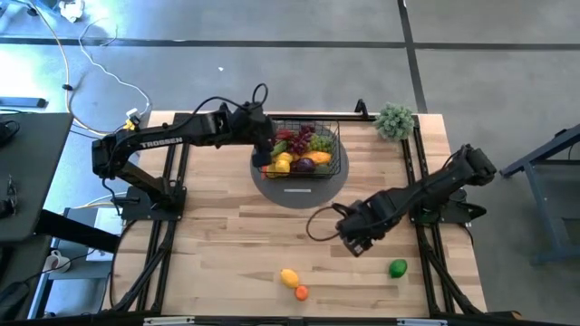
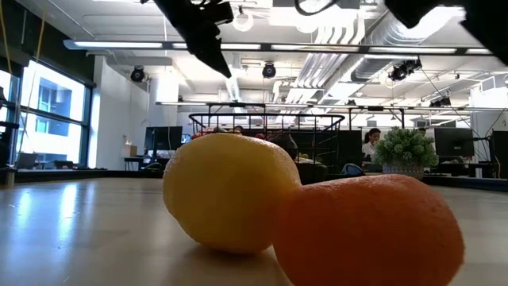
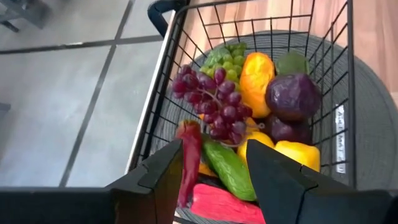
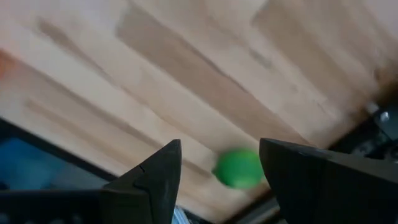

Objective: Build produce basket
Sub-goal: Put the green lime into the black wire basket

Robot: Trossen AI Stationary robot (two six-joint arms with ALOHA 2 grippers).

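Your left pincer (image 1: 265, 154) hung spread over the left end of the basket (image 1: 337, 145), which sat on its grey mat (image 1: 299, 192) at the far middle of the surface (image 1: 227, 235), already holding grapes (image 3: 214, 99), a mango (image 3: 256, 74) and more. At the near edge lay a lemon (image 1: 289, 277) touching an orange fruit (image 1: 301, 292). Your right pincer (image 1: 353, 243), also spread, hovered nearest the lime (image 1: 397, 268), which lay just right of it and nearer the edge.
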